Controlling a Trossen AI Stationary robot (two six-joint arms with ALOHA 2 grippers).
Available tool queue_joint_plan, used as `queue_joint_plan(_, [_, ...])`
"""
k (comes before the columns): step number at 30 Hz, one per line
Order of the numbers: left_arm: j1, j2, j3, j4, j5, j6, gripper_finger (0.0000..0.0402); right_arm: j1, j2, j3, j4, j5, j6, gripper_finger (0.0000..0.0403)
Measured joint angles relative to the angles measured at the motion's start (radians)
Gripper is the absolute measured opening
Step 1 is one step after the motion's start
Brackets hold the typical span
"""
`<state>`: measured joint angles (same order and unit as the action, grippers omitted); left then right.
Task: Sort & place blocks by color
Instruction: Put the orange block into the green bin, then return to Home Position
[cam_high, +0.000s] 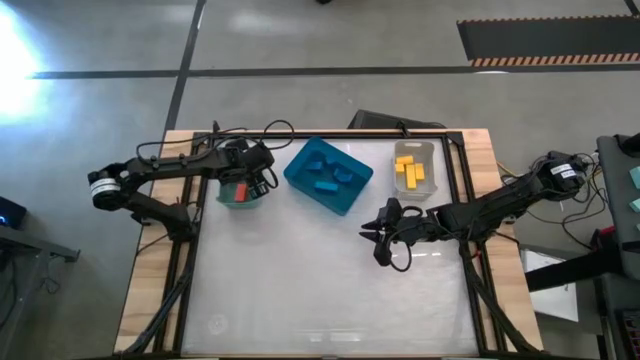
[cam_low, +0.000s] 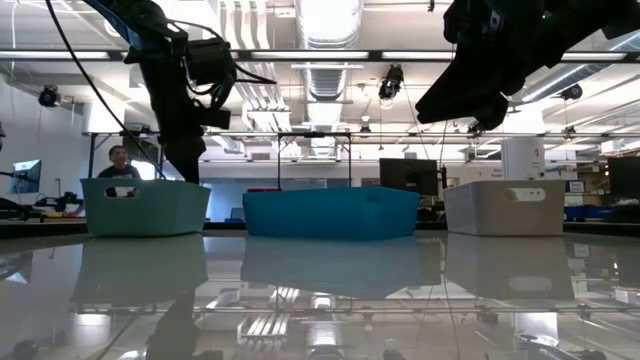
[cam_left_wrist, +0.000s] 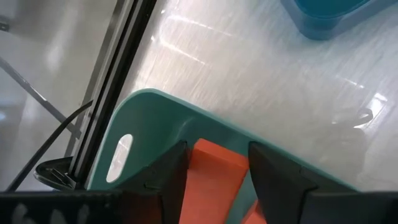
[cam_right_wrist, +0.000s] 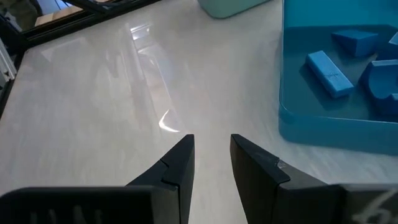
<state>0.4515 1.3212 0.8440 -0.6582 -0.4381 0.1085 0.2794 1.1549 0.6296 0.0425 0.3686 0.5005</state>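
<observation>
Green bin (cam_high: 240, 197), blue bin (cam_high: 300, 180), grey bin (cam_high: 431, 150) on white table (cam_high: 300, 290).

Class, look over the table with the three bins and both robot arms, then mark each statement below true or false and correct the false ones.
1. The yellow blocks lie in the grey bin. True.
2. The blue bin is empty. False: it holds blue blocks.
3. The left gripper is over the green bin. True.
4. The right gripper holds a block. False: nothing is between its fingers.
5. Loose blocks lie scattered on the table. False: none show there.
</observation>
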Motion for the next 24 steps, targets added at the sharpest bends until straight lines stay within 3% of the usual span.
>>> queue_joint_plan(9, [0.0, 0.0, 0.0, -0.001, -0.004, 0.002, 0.0206, 0.0, 0.0, 0.0, 0.0, 0.0, -0.007, 0.0093])
queue_joint_plan(16, [-0.037, -0.041, 0.004, -0.014, 0.011, -0.071, 0.0213, 0.0, 0.0, 0.0, 0.0, 0.0, -0.049, 0.0093])
queue_joint_plan(21, [-0.154, -0.124, -0.011, 0.004, 0.016, -0.178, 0.021, 0.0, 0.0, -0.022, 0.076, 0.0, -0.169, 0.0093])
queue_joint_plan(24, [-0.272, -0.195, -0.062, 0.099, 0.018, -0.174, 0.021, -0.001, -0.001, -0.068, 0.189, -0.001, -0.262, 0.0093])
